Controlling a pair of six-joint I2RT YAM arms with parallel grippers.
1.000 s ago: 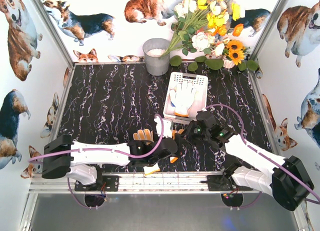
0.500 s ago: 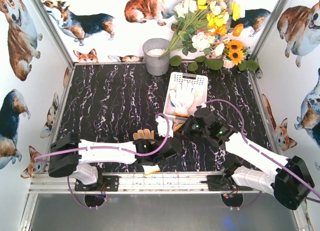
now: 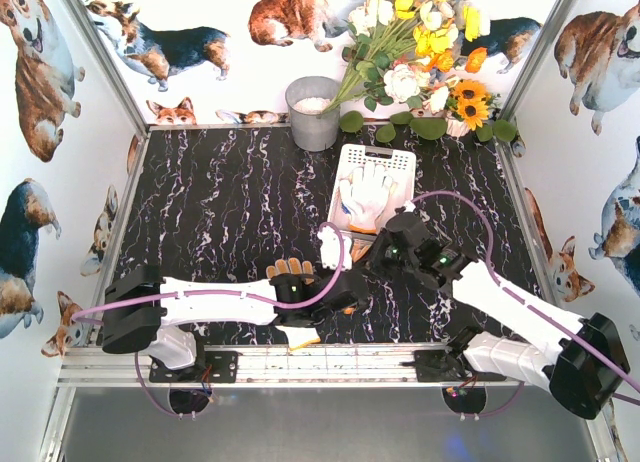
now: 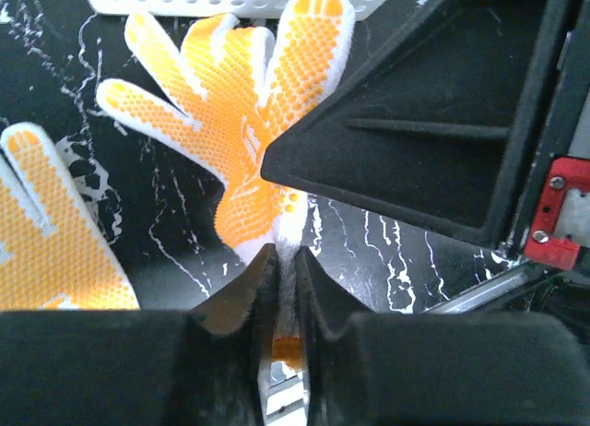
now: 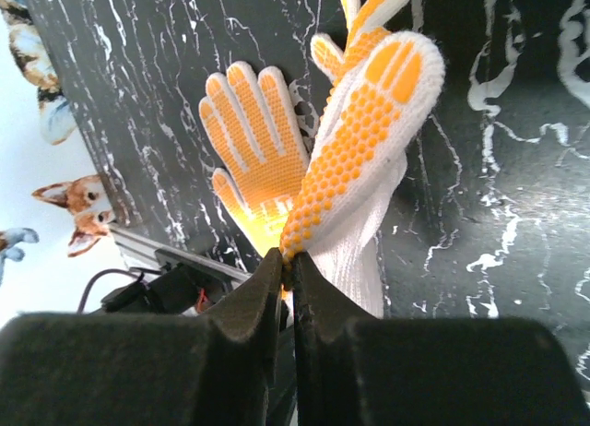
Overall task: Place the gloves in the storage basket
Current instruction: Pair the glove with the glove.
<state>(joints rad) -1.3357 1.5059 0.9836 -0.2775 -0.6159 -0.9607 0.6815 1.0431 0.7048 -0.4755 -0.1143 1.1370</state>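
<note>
No writing, label, brand, number or sign can be read on anything in these views.

Your left gripper [image 4: 284, 263] now clamps the cuff of 1 orange-dotted glove [image 4: 247, 131] instead of gaping; your right gripper [image 5: 288, 260] holds the same glove [image 5: 359, 140] slightly higher in the frame, nearer the basket [image 3: 377, 151].

Table [image 3: 220, 212] open left of the storage basket [image 3: 380, 152]; right arm [image 3: 500, 297] (1 looping cable [image 3: 440, 194]) blocks its near edge.

A black desk [image 3: 220, 207] veined with white marbling fills the middle. White walls [image 3: 240, 77] printed with corgis enclose it. A grey metal bucket [image 3: 313, 117] and a flower bouquet [image 3: 420, 52] stand at the upper centre and upper right.
</note>
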